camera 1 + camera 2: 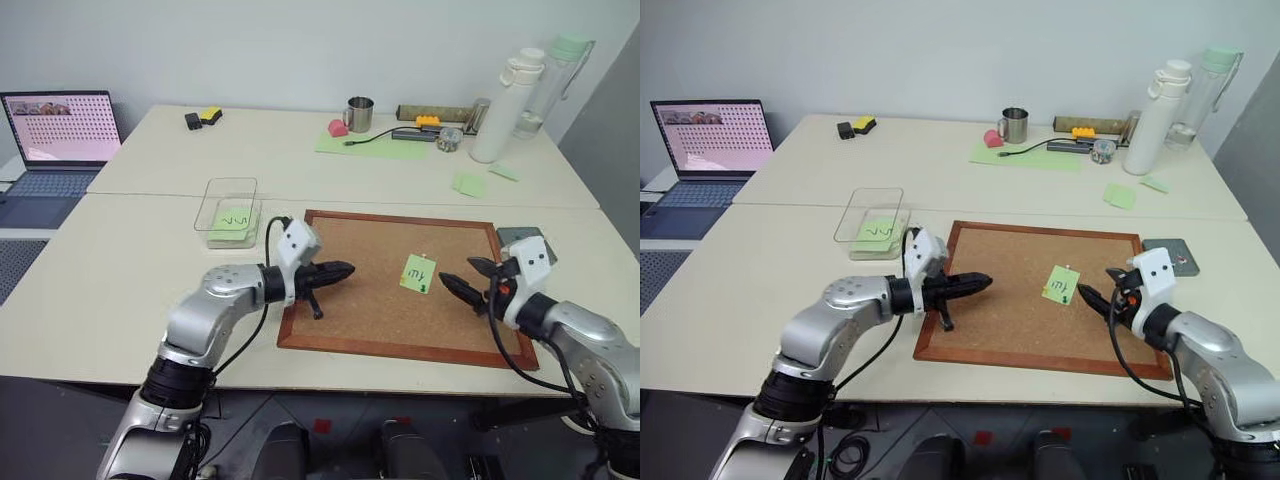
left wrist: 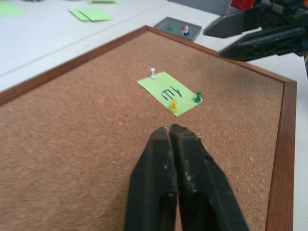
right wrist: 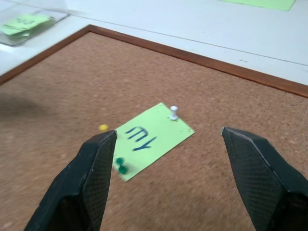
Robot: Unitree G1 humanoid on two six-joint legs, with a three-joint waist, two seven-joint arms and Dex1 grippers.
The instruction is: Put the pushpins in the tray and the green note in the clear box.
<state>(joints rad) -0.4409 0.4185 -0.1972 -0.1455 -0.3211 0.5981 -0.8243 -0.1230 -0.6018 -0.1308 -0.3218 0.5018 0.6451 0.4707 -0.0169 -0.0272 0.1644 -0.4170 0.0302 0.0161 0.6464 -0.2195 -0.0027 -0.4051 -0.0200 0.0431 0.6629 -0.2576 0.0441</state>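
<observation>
The clear box sits beside the cork board's left corner, and the left gripper hovers over the board pinched shut on nothing. The green note is pinned mid-board by pushpins; the right gripper, jaws spread wide, faces it, and the tray lies by the board's right edge. Pin removal seems in hand: next, closing on one pinhead

On the cork board, the pushpins holding the green note are too small to make out in the head views; only a dark speck shows at the note's near corner. In the right wrist view a yellow pin beside the note is blurred to a smear, and the dark green pin shows whole just beside the right gripper. Past the board's far corner, the tray holds pushpins. Beyond the board's left edge, the clear box is cut off and blurred.
</observation>
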